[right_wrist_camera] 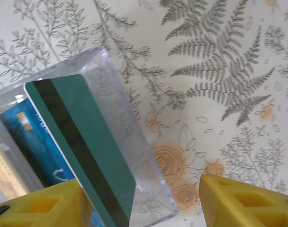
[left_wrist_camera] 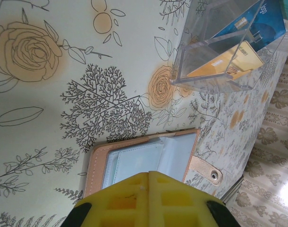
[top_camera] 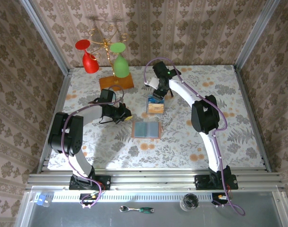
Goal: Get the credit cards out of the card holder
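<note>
Landmark: the clear box, standing near the middle of the floral-patterned table.

1. Card holder: lies flat and spread open on the table, just beside the clear box on the side toward the arm bases and not touching it. The left wrist view shows its blue-grey lining facing up and the snap tab lying flat toward the right. Whether any card remains in its pockets cannot be told.

2. Cards: three stand on edge inside the clear box. The teal card, with its black magnetic stripe showing, leans against the outer wall. The blue card sits behind it. The orange-tan card is at the opposite side of the box.

3. Right gripper: positioned directly above the clear box, jaws partly open and holding nothing. The lower edge of the teal card lies close beside one yellow finger. Contact cannot be determined.

4. Left gripper: to the left of the clear box, low over the left edge of the card holder. Its yellow pads are pressed together with nothing between them.

5. Glass rack: beyond the clear box and to its left, carrying a red and a green glass.
</note>
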Robot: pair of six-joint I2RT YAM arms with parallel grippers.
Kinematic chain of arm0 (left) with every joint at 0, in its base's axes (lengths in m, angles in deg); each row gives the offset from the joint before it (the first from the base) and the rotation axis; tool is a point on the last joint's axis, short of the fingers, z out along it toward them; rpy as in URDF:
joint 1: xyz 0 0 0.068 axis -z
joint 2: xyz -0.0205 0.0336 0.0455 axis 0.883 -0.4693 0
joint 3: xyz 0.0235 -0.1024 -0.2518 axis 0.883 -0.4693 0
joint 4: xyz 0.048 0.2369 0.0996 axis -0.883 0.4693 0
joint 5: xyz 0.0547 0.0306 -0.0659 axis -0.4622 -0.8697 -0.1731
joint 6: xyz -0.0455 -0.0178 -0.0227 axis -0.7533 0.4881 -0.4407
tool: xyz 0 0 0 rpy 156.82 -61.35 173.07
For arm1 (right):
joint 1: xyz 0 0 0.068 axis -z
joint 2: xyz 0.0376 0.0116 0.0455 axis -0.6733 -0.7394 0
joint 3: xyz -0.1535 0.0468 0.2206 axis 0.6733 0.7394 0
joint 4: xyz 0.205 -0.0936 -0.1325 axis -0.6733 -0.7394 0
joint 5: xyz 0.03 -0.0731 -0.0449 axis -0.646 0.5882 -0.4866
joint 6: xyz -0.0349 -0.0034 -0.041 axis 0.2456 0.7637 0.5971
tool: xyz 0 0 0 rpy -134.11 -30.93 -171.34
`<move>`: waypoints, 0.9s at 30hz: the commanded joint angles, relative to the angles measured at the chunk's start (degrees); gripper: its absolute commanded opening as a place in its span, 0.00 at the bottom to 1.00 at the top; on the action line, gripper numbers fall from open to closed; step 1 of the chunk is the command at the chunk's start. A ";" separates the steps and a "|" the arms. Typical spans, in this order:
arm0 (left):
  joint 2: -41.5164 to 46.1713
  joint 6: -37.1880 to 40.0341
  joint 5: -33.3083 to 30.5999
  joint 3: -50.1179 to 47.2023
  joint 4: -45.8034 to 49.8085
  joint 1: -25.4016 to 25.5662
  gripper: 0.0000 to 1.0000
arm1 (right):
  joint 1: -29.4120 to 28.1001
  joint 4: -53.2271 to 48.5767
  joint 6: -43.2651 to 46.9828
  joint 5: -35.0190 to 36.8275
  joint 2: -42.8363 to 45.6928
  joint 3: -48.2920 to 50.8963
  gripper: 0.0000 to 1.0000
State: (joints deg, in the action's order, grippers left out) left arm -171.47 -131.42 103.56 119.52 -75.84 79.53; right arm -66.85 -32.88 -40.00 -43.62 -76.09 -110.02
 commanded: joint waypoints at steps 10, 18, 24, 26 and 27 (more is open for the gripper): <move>-0.03 -0.40 0.90 -0.53 0.08 -0.56 0.05 | -0.16 8.65 -2.47 7.86 4.19 0.12 0.61; -0.03 -0.46 0.85 -0.58 -0.02 -0.56 0.05 | -0.14 8.05 -2.79 5.61 2.10 -3.18 0.61; 0.25 -0.37 0.67 -0.88 0.04 -0.57 0.05 | 0.01 6.33 -2.51 4.92 -1.68 -6.49 0.61; 0.26 -0.43 0.72 -0.95 0.06 -0.57 0.04 | 0.01 6.04 -2.53 4.48 -2.37 -6.59 0.61; 0.25 -0.38 0.59 -0.98 0.10 -0.62 0.04 | 0.01 5.87 -2.64 4.33 -2.56 -6.54 0.61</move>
State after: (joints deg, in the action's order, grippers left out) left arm -171.47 -131.42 103.54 119.12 -75.82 79.53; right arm -66.85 -25.03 -41.68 -38.24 -76.18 -115.46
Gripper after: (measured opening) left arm 0.050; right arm 0.612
